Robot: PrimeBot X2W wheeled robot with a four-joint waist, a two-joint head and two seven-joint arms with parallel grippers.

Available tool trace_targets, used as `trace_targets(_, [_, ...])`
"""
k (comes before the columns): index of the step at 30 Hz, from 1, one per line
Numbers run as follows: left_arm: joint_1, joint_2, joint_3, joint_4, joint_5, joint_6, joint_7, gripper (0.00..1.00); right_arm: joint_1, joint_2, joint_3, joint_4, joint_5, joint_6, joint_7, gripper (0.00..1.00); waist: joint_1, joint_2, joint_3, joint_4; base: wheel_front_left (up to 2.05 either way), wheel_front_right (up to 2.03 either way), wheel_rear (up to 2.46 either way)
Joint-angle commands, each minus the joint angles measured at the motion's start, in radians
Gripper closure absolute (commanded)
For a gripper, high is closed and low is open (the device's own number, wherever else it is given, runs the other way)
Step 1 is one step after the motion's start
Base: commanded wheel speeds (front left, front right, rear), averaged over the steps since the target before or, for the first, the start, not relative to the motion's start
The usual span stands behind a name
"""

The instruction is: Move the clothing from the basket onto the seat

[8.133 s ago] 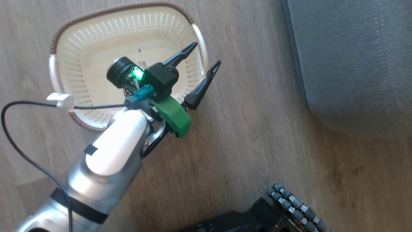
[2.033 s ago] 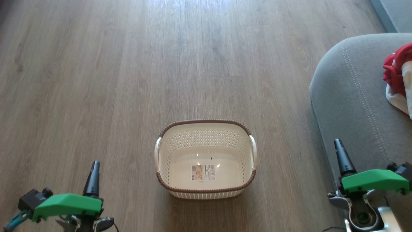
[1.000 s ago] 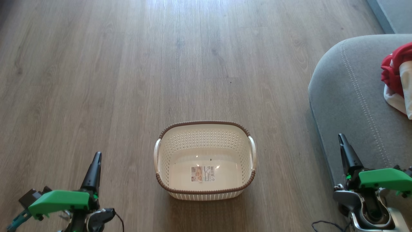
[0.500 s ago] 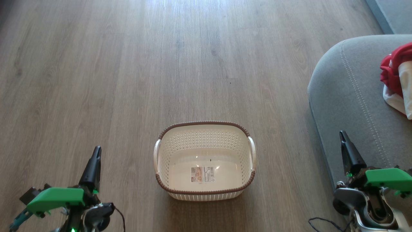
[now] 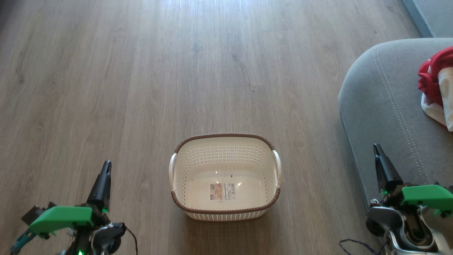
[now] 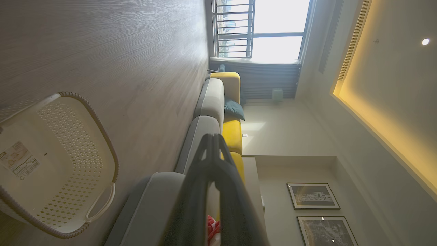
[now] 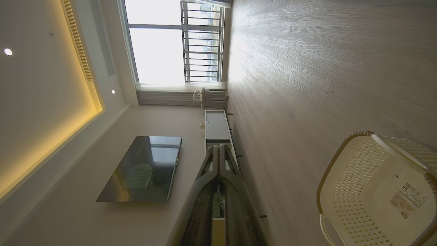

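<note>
Clothing [image 5: 432, 81] in red with white panels is seen bunched on the grey seat [image 5: 382, 106] at the far right, partly cut off by the picture's edge, so the whole of it cannot be made out. It is laid well in from the seat's rounded corner, which is judged to guard it against sliding down onto the wooden floor [image 5: 141, 88]. The basket [image 5: 225, 135] is set upright on that floor in the middle, near the robot and apart from the seat on its right. Its pale bottom is bared, with nothing on it but a label sticker [image 5: 223, 190], and for that reason the task is judged to be done or all but done. The left gripper [image 5: 102, 177] is held low at the near left and the right gripper [image 5: 380, 161] low at the near right, close by the seat's near left edge; both are pointed away from the robot. In the wrist views the jaws of each are seen pressed together at the tips, with no cloth pinched between them. This posture is read as one of rest: the arms are held wide of the basket on either side, so that its inside can be checked from above for any garment missed. No further grasp is thought to be needed.
</note>
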Motion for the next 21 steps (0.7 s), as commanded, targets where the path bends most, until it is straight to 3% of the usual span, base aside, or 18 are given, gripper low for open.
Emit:
trace_targets(1, [-0.047, 0.016, 0.025, -0.033, -0.007, -0.009, 0.008, 1.00, -0.018, 0.000, 0.017, -0.040, 0.006, 0.000, 0.006, 1.00, 0.0000, 0.0000, 0.000, 0.000, 0.00, 0.00, 0.00])
trace_targets(21, [-0.047, 0.016, 0.025, -0.033, -0.007, -0.009, 0.007, 1.00, -0.017, 0.000, 0.017, -0.040, 0.006, 0.000, 0.006, 1.00, 0.0000, 0.0000, 0.000, 0.000, 0.00, 0.00, 0.00])
